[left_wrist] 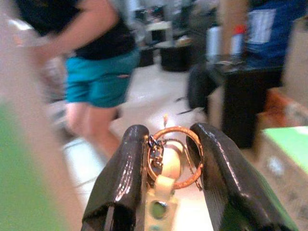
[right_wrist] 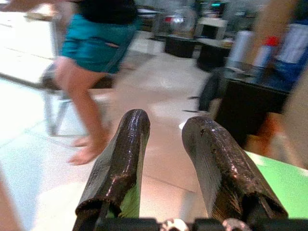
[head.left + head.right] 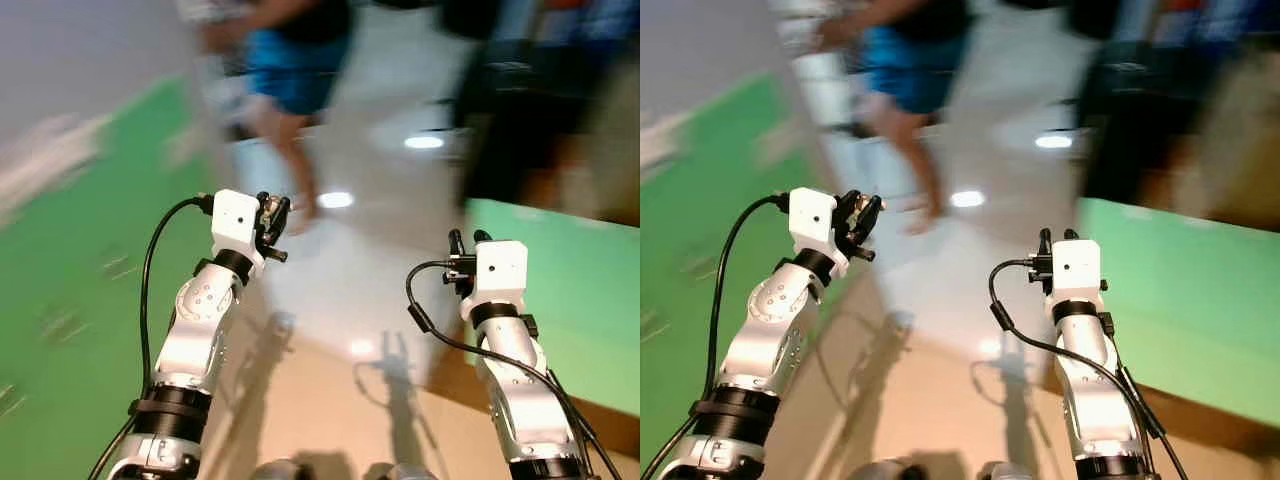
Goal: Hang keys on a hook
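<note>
On the left, raised in front of the robot, the left gripper point(image 3: 274, 222) is clamped on a set of keys point(image 1: 166, 166): a copper-coloured ring with a pale tag hanging from it, pinched between the two black fingers point(image 1: 120, 180). The keys sit high above the floor point(image 3: 340, 290), which is pale, glossy and marked by bright light spots. A green panel point(image 3: 70, 300) runs along the left side, blurred. Ahead, in the middle distance, a person point(image 3: 285, 70) in blue shorts and a dark top sits barefoot on a stool, also blurred. To the right, the right gripper point(image 3: 465, 240) is held up at a lower height, its fingers point(image 2: 120, 163) parted with nothing between them. Beyond it lies a green-topped bench point(image 3: 560, 290), with dark furniture point(image 2: 240, 106) further back.
</note>
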Controlling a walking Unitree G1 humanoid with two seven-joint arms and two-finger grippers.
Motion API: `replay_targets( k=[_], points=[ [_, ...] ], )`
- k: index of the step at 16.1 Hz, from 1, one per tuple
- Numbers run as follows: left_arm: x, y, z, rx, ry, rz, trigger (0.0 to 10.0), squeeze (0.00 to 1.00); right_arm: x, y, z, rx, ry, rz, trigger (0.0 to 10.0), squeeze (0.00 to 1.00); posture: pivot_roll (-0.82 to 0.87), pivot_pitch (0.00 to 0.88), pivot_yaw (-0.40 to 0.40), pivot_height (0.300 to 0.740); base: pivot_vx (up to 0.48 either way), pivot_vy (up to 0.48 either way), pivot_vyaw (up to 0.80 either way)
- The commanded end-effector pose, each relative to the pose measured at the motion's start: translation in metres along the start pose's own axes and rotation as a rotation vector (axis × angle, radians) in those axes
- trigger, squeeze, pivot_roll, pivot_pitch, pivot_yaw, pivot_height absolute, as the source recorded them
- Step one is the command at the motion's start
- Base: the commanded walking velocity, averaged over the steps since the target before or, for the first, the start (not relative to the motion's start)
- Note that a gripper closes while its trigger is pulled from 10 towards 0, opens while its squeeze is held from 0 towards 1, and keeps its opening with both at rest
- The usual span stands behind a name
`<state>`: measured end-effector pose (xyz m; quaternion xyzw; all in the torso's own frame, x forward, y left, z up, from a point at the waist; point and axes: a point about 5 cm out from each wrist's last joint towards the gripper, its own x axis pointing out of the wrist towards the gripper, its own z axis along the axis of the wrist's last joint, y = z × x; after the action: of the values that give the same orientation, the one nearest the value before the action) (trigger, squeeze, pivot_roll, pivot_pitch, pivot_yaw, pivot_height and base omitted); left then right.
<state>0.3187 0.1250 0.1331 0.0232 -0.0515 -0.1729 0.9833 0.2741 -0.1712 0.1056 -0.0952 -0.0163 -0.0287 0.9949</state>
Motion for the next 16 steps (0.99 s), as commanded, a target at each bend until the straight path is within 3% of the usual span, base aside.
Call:
replay_targets(
  k=[1,8,11,16],
  points=[
    [0.0,-0.006,0.005,0.019,-0.031,-0.028,0.0,0.0,0.003,-0.001,0.001,-0.01,-0.008,0.007,10.0,0.0,-0.19,0.034,0.054,0.74,0.0,0.0,0.77],
    [-0.003,-0.013,0.007,0.017,-0.05,-0.063,0.0,0.0,-0.001,-0.001,-0.002,0.002,-0.005,-0.002,10.0,0.0,-0.2,0.038,0.06,0.74,0.0,0.0,0.72],
    [-0.002,-0.015,0.01,0.045,-0.067,-0.077,0.0,0.0,-0.001,0.0,-0.003,-0.003,-0.002,-0.006,10.0,0.0,-0.2,0.044,0.065,0.74,0.0,0.0,0.0],
    [-0.002,-0.02,0.015,0.047,-0.09,-0.098,0.0,0.0,-0.001,0.001,-0.003,0.006,-0.003,-0.006,10.0,0.0,-0.2,0.049,0.067,0.74,0.272,-0.392,0.0]
  ],
)
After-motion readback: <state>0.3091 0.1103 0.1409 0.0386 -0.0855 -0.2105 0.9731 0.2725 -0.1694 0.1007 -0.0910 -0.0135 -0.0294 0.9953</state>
